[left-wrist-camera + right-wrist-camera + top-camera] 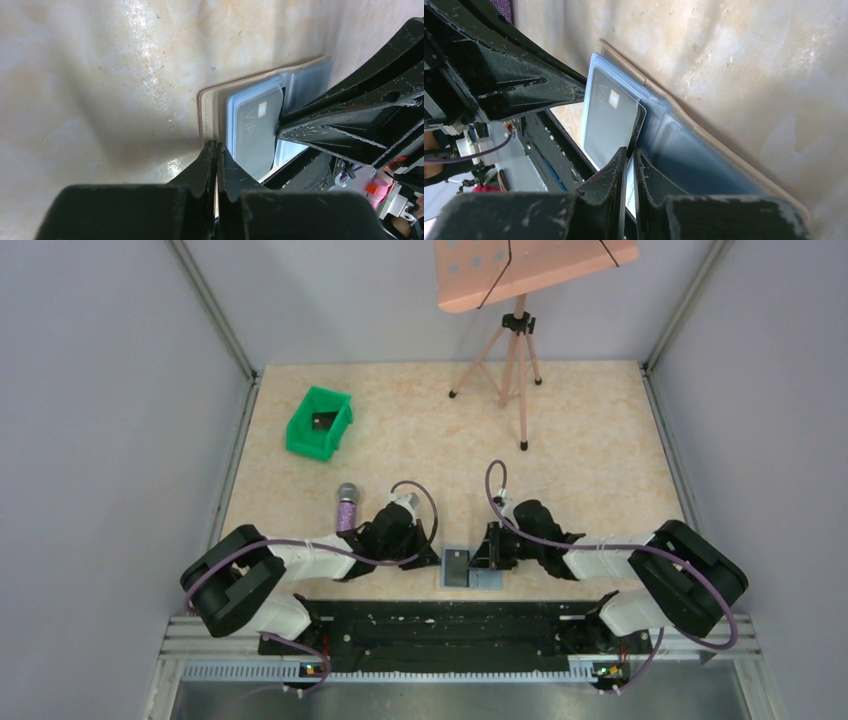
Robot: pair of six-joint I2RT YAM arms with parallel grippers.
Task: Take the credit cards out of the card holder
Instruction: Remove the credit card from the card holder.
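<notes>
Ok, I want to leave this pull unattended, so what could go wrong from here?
1. The right gripper pinches only the edge of the grey card, so the card may slip free.
2. The left gripper clamps just the beige rim of the card holder, so the holder could drag along.
3. Both lie at the near edge of the table, so a dropped card might fall off.

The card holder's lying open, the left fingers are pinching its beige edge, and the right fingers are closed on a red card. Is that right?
Not quite. The card in the right fingers is grey with VIP printed on it, not red, as the right wrist view shows. The rest holds: the card holder lies open and the left fingers pinch its beige edge.
</notes>
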